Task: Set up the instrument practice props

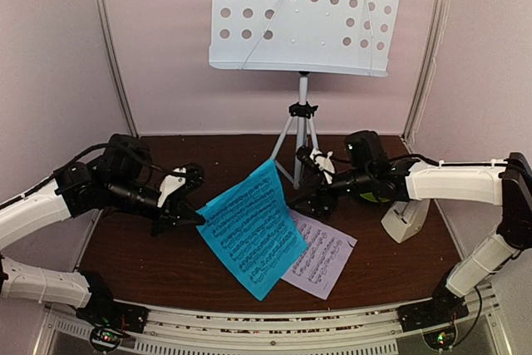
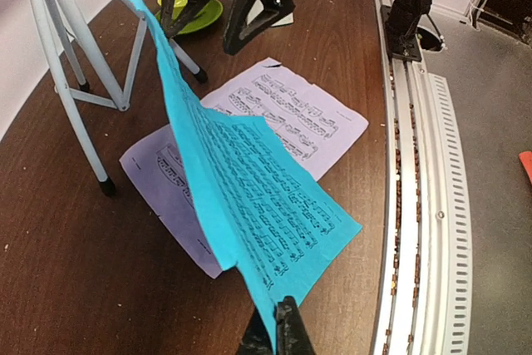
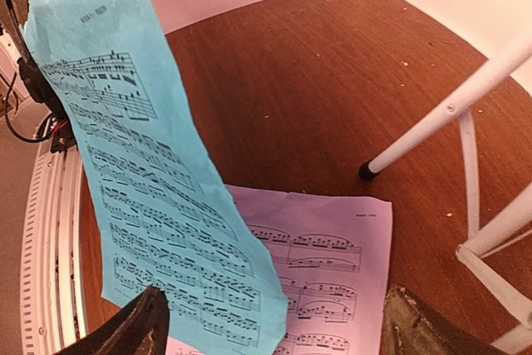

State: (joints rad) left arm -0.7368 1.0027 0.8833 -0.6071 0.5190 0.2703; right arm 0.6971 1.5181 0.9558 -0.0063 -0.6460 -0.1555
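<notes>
My left gripper is shut on the left corner of the cyan music sheet and lifts that edge, so the sheet tilts up off the table. In the left wrist view its jaws pinch the cyan sheet. The lilac music sheet lies flat, partly under the cyan one. My right gripper is open and empty above the lilac sheet, beside the cyan sheet. The pale perforated stand desk rises on grey tripod legs at the back. The cream metronome stands on the right.
A lime-green saucer sits behind my right gripper in the left wrist view. A tripod leg crosses close behind my right gripper. Pale walls close in three sides. A metal rail runs along the near edge.
</notes>
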